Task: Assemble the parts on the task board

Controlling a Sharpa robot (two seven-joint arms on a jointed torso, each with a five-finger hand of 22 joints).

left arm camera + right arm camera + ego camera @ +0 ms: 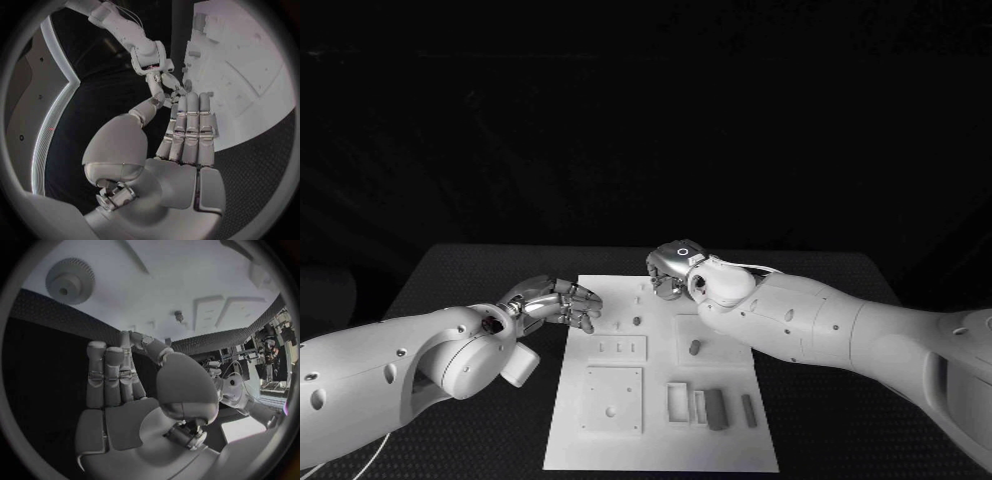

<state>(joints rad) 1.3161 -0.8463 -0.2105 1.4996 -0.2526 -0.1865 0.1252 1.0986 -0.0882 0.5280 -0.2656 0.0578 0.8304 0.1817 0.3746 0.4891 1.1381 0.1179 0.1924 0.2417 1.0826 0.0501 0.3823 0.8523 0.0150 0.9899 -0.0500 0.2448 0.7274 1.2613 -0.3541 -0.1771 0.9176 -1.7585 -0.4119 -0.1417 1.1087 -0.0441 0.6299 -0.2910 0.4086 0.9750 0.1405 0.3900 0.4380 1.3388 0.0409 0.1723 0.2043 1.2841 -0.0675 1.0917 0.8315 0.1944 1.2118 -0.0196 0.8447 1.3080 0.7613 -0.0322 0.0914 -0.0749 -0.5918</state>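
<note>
While both hover at task board [661,420] | left hand [563,305] empty, splayed | right hand [678,268] ditto

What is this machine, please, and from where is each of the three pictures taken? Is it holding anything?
It is a robot with two white arms, each ending in a silver hand. One picture looks down from its head: the left hand is at the left edge of the white task board, and the right hand is above its far end. Small grey parts lie on the board. The round pictures come from cameras behind each wrist. Both hands have straight fingers and seem to hold nothing.
</note>
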